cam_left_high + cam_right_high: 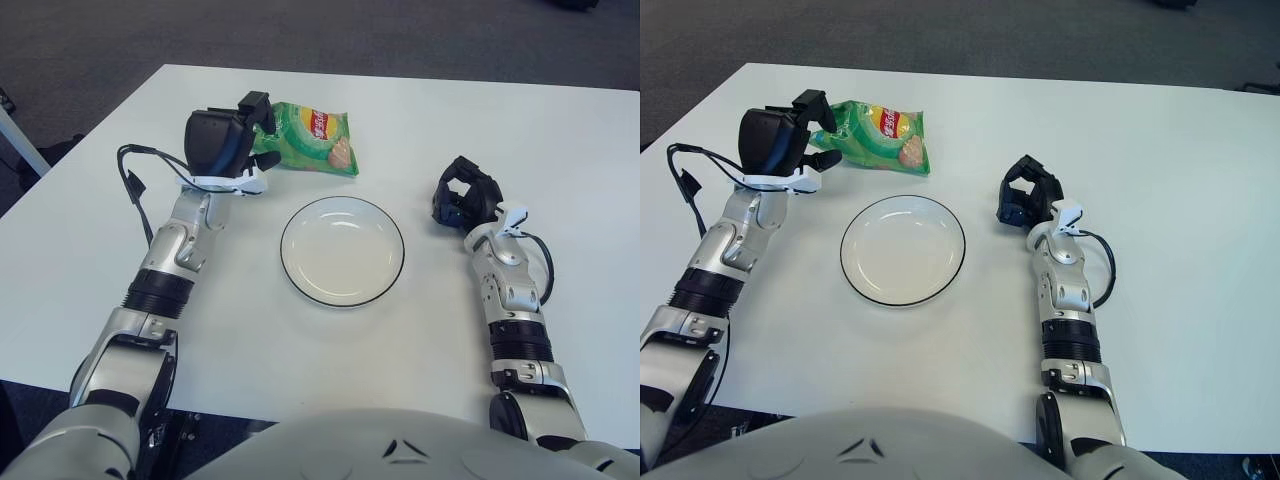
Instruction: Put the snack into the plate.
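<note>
Beyond the plate [343,250], toward the far side of the table [560,150], the snack [305,138] lies flat, a green bag with its near corner just short of the plate's far rim. We judge the task to be at its opening stage: the plate holds nothing, and the bag has not left the table.

To the far left of the plate, our left robot hand [240,135] is at the bag's left edge. Its fingers [257,108] are spread, one raised over the bag's corner and another low beside it, so they bracket that edge without yet closing on it. We cannot tell whether any fingertip touches the wrapper, but nothing is gripped.

To the right of the plate, well apart from the bag, our right robot hand [463,196] shows with its fingers curled in on themselves and holding nothing; it takes no part.

What remains, as we read it, is nearly everything: closing the left fingers on the bag's edge, lifting it, carrying it the short way toward us over the rim, and letting it go inside the plate. The bag looks wider than the plate's flat centre, so it will probably overhang the rim.
</note>
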You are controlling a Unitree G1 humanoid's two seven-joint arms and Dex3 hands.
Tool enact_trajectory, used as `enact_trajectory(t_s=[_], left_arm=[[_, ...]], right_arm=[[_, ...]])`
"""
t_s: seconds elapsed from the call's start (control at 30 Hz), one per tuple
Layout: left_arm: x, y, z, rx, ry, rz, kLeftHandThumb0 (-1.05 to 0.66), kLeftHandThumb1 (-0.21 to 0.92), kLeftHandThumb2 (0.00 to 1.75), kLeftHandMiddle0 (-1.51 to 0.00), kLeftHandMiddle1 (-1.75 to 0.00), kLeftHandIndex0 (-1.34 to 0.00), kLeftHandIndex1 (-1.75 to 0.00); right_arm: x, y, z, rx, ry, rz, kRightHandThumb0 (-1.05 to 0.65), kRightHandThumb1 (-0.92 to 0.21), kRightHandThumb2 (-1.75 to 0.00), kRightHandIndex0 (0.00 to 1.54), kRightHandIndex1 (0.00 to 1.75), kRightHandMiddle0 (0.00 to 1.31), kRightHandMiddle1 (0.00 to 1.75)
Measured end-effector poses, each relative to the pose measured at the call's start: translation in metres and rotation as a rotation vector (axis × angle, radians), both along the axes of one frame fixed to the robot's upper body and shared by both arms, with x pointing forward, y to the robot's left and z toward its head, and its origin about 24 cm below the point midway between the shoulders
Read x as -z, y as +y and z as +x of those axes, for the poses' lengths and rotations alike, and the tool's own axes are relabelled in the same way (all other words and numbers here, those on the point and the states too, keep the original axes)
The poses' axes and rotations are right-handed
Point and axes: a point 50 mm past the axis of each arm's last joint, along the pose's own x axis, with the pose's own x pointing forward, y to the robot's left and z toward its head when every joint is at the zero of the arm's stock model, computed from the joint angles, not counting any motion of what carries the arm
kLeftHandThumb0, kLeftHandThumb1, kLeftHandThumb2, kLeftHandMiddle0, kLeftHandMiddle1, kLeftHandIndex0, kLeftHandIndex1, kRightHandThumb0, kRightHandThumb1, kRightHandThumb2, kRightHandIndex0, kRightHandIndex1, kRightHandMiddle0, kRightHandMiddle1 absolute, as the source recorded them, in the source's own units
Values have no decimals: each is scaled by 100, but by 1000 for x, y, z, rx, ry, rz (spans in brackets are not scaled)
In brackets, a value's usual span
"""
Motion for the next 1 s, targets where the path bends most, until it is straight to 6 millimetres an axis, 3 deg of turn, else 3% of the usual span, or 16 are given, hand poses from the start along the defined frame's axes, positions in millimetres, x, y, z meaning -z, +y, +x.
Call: enact_trajectory(t_s=[0.13, 0.2, 0.23, 0.37, 0.47, 0.67, 1.0], left_arm=[[-1, 0, 2, -3, -18, -6, -41, 61, 94, -61, -173, -39, -175], [-2, 0, 4, -8, -20, -4, -39, 67, 86, -47, -172, -35, -174], [-2, 0, 5, -9, -20, -1, -52, 69, 85, -33, -156, -25, -163], [-1, -1, 9, -15, -12, 41, -76, 76, 76, -10, -103, -5, -134], [0, -1, 13, -25, -7, 111, -84, 85, 67, -3, -75, -2, -110], [-2, 0, 20, -39, -7, 297, -94, 91, 65, 0, -37, 0, -72], [-6, -4, 32, -51, 37, 421, -102, 92, 65, 0, -14, 0, -47]], right_arm=[[0, 0, 0, 0, 2, 0, -50, -28, -136, 124, 175, 64, 175], [0, 0, 0, 0, 3, 0, -50, -28, -136, 124, 175, 64, 175], [0, 0, 0, 0, 3, 0, -49, -28, -136, 124, 175, 64, 175], [0, 0, 0, 1, 3, -1, -49, -29, -136, 124, 175, 64, 175], [0, 1, 0, 2, 4, -1, -49, -29, -135, 123, 175, 64, 175], [0, 1, 0, 2, 4, -1, -49, -29, -135, 122, 175, 64, 175], [0, 2, 0, 4, 4, -1, -49, -29, -135, 124, 175, 64, 175]])
